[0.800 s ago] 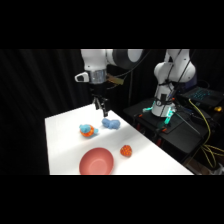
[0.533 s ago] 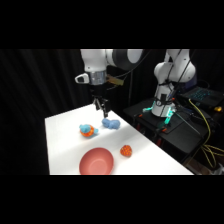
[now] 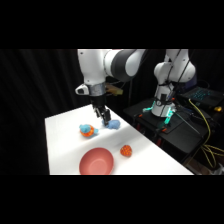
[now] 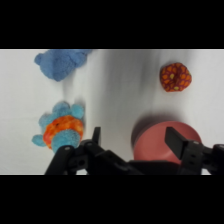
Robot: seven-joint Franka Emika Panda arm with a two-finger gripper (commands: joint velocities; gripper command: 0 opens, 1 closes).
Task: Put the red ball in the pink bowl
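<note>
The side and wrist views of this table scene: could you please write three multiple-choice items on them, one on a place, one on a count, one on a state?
1. Where is the red ball?
A. inside the pink bowl
B. on the table beside the pink bowl
C. in the claw

2. How many toys other than the ball lie on the table?
A. two
B. none
C. five

3. The claw is:
A. open and empty
B. shut on the ball
C. shut on a toy

Answers: B, the ball lies apart from the pink bowl; A, an orange-and-blue toy and a light blue toy; A, the fingers stand apart.
</note>
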